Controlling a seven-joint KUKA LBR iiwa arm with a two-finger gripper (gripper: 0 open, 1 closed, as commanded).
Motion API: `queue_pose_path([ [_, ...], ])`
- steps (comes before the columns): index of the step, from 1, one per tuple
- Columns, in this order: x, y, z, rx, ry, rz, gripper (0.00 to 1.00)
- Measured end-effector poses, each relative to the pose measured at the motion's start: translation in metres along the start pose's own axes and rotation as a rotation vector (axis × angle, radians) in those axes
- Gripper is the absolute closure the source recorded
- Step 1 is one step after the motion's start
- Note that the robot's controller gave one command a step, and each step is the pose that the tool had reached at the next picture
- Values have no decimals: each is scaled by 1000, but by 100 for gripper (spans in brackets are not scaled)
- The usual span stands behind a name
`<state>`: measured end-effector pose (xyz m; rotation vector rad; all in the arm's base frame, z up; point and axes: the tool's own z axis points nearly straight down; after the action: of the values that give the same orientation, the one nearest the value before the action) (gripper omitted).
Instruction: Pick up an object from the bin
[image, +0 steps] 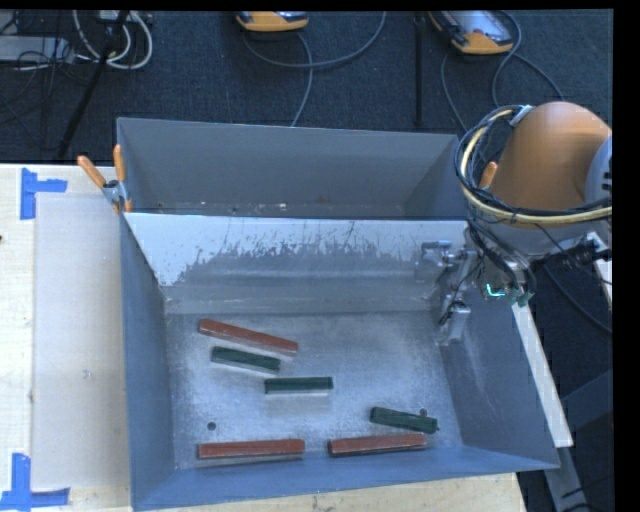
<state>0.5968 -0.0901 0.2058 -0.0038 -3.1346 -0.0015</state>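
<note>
We log the grey bin (150, 330) first, the largest item, its floor dusted pale. The robot's orange cover (545, 150) sits at 2 o'clock, ringed by cables. Below it the gripper (455, 305) hangs at 2 o'clock of the floor, close to the right wall by the far corner; jaws apart or together, we cannot tell. Six bars lie flat on the floor, all well apart from the gripper. The longest are red-brown: the front left red-brown bar (250, 450) at 7 o'clock, the front right red-brown bar (377, 444) at 5 o'clock, and the tilted red-brown bar (247, 337) at 10 o'clock. Shorter are the left dark green bar (245, 359) at 9 o'clock, just beside the tilted one, the middle dark green bar (298, 384) at centre, and the right dark green bar (403, 420) at 4 o'clock, nearest the gripper and just beside the front right bar; whether they touch we cannot tell. A dark speck (212, 428) lies at 8 o'clock
</note>
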Motion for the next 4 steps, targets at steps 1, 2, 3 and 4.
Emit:
queue_pose_path([
  [1, 69, 98, 89, -3, 6, -61, 0],
  [2, 48, 189, 137, -1, -9, -224, 0],
  [3, 36, 176, 136, 1, -10, -197, 0],
  [4, 36, 176, 135, 1, -10, -200, 100],
])
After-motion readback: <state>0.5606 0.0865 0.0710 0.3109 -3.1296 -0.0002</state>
